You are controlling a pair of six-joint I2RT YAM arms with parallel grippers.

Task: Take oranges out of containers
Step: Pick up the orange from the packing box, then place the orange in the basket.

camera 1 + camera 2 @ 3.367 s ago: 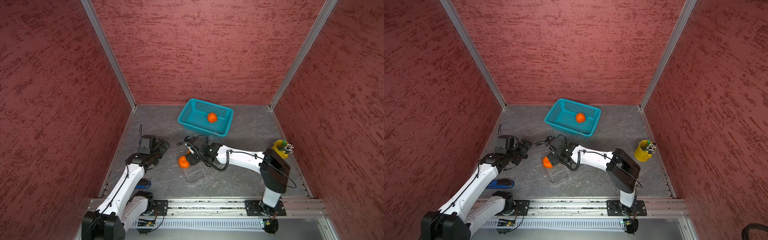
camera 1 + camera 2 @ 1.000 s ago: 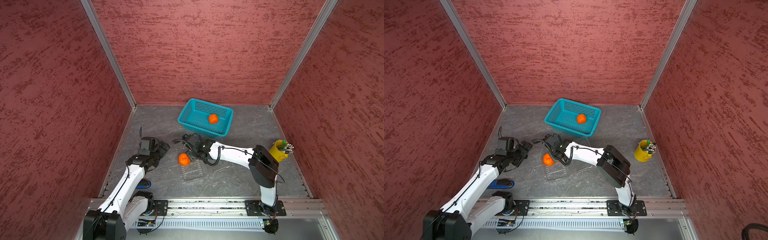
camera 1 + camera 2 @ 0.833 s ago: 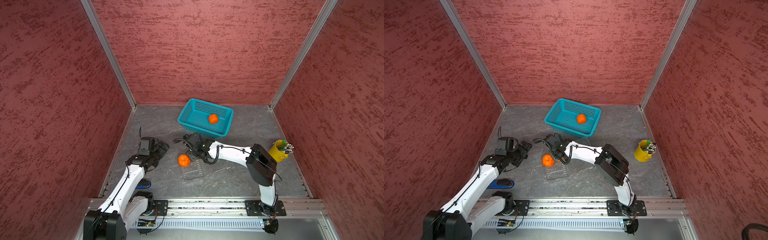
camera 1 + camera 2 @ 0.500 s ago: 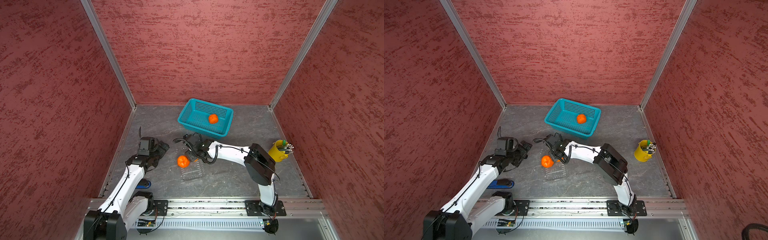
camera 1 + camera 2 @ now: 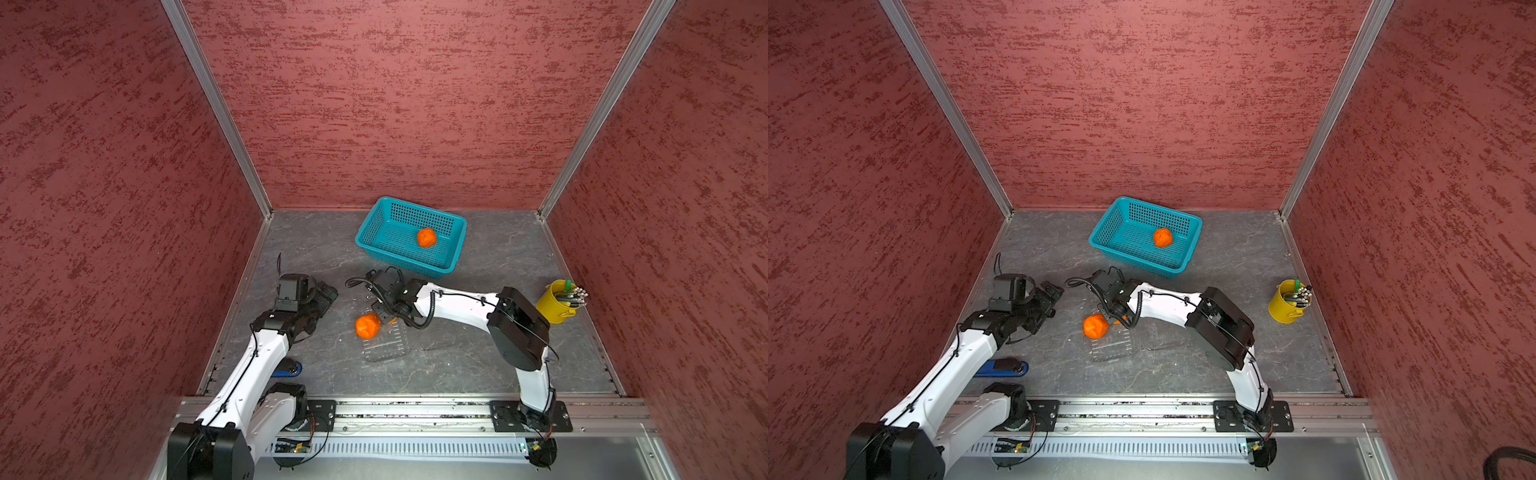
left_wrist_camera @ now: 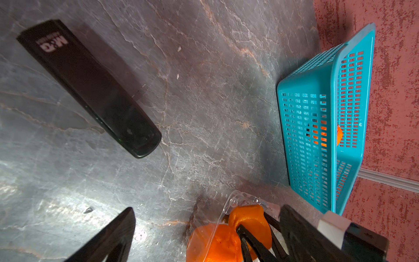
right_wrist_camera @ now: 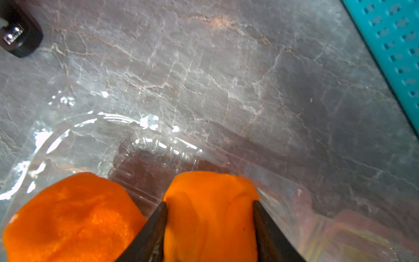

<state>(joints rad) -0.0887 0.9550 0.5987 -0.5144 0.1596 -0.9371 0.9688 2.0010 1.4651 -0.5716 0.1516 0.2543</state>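
Grey tabletop: first orange is out, in the basket behind the container; right gripper pinches the second orange at the container, third orange alongside, left gripper spread empty.

Only 1 marking can be read: a white "M&G" logo, seen in the left wrist view, printed near the squared end of a black bar. A smaller line of white lettering runs just beside the logo, too fine to make out. No other lettering is legible.
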